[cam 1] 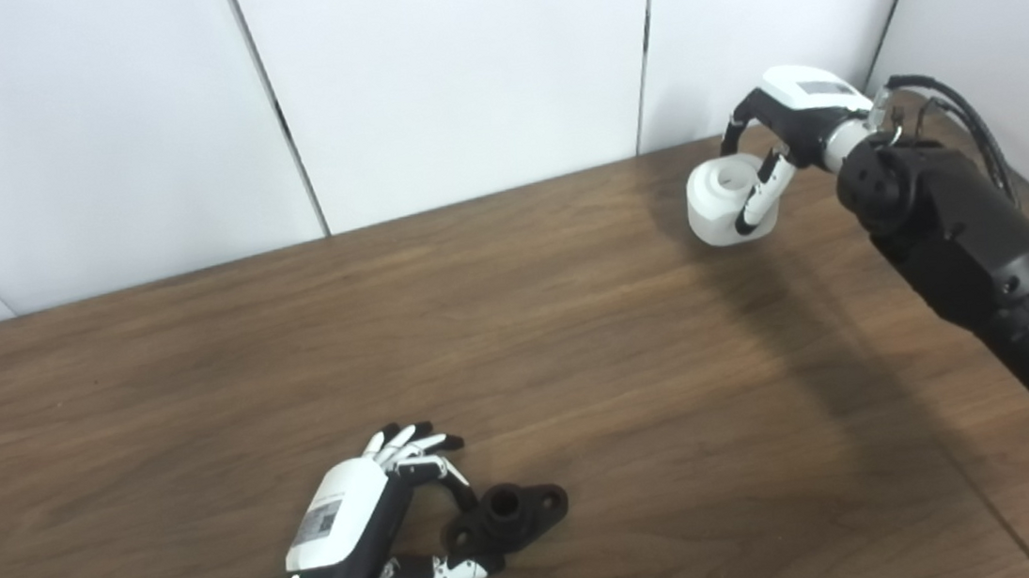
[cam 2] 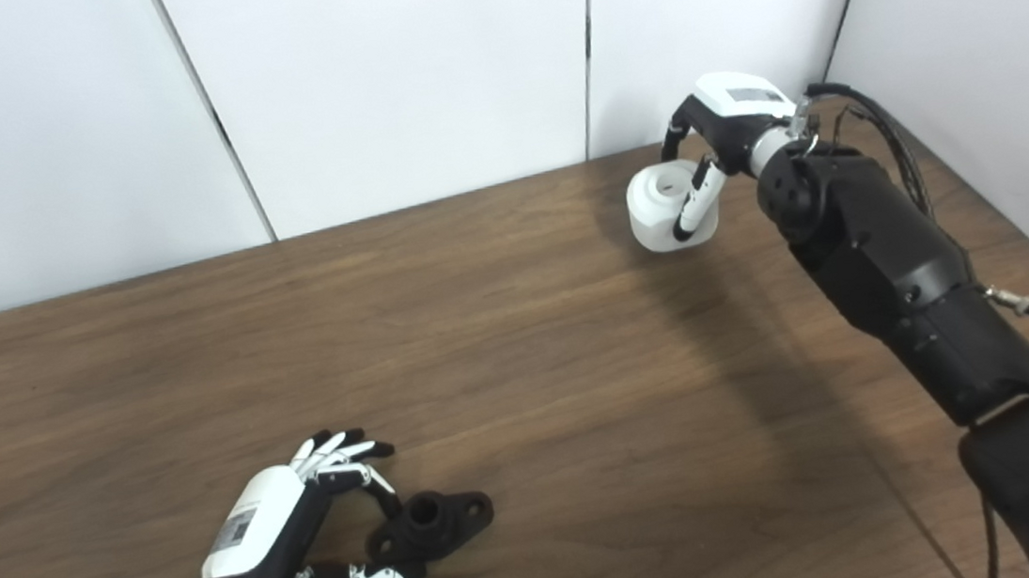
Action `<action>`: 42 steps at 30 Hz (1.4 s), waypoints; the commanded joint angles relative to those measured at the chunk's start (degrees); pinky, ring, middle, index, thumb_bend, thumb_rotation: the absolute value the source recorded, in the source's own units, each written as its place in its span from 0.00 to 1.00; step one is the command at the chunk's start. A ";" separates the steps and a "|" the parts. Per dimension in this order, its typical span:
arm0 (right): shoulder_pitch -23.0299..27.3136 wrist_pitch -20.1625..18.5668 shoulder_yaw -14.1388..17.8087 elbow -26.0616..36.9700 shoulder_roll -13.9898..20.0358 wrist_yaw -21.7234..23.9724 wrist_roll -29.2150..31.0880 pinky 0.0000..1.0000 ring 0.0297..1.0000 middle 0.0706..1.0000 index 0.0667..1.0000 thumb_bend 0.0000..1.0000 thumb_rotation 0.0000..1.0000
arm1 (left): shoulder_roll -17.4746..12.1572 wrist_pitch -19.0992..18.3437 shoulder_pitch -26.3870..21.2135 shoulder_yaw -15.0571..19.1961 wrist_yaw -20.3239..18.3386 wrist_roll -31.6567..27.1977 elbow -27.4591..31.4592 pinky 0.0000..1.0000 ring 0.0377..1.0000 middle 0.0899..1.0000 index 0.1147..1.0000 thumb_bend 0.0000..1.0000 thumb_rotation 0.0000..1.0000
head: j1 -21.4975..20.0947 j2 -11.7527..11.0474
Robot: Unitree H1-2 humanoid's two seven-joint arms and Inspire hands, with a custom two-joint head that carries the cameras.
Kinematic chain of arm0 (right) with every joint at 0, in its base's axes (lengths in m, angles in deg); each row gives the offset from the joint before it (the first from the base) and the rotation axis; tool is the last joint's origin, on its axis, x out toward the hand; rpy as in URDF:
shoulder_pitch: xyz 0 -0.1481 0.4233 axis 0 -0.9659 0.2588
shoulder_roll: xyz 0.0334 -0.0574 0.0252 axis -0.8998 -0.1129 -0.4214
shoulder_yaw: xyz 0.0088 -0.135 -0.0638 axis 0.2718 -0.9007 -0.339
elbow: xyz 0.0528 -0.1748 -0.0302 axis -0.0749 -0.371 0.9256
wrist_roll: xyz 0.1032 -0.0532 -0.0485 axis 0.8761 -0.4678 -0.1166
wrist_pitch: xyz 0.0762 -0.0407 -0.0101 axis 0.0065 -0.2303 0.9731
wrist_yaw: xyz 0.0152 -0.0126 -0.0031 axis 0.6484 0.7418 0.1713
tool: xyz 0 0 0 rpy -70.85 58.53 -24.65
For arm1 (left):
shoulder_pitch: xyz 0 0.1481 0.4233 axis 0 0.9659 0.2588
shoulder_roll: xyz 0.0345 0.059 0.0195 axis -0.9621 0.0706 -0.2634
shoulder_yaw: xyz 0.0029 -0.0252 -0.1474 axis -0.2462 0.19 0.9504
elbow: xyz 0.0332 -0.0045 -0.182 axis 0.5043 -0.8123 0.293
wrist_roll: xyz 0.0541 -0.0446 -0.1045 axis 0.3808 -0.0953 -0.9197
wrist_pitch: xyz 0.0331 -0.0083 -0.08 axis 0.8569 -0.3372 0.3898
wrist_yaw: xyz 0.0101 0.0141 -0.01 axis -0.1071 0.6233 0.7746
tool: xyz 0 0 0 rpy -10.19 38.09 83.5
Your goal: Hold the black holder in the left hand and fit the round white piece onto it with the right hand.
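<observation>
The black holder (cam 1: 508,518), a flanged part with a raised collar and bolt holes, lies on the wooden table (cam 1: 576,340) near its front edge. My left hand (cam 1: 376,519) is right beside it, fingers spread and curved around its left end, thumb under its near side, thumb and index finger closed on it. The round white piece (cam 1: 725,203), a short cylinder with a hollow top, is held at the far right by my right hand (cam 1: 787,126), fingers wrapped over it. It sits just above or at the table surface (cam 2: 667,208).
White wall panels (cam 1: 456,77) stand right behind the table's far edge and along the right side. My right forearm (cam 1: 964,255) with its cables stretches over the table's right part. Bare wood lies between the two hands.
</observation>
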 commanded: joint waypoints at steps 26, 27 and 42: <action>-1.34 -4.76 1.87 34.10 1.28 15.79 -0.37 0.81 0.88 0.76 0.45 0.53 0.14 | 2.28 -2.29 -0.57 -3.33 -2.94 2.70 -0.36 0.98 0.92 0.81 0.42 0.51 0.06 | 5.42 1.92; -1.43 -5.20 1.73 35.50 1.29 16.92 -0.50 0.82 0.88 0.76 0.45 0.53 0.14 | 2.41 -2.47 -0.67 -3.49 -2.98 2.83 -0.40 0.98 0.92 0.81 0.42 0.51 0.06 | 5.95 2.12; -4.77 -6.23 7.96 47.46 -4.51 32.57 2.98 0.83 0.88 0.76 0.45 0.53 0.14 | 4.26 -6.22 -2.49 -5.17 -4.54 4.03 -0.67 1.00 0.93 0.82 0.42 0.51 0.06 | 8.45 3.85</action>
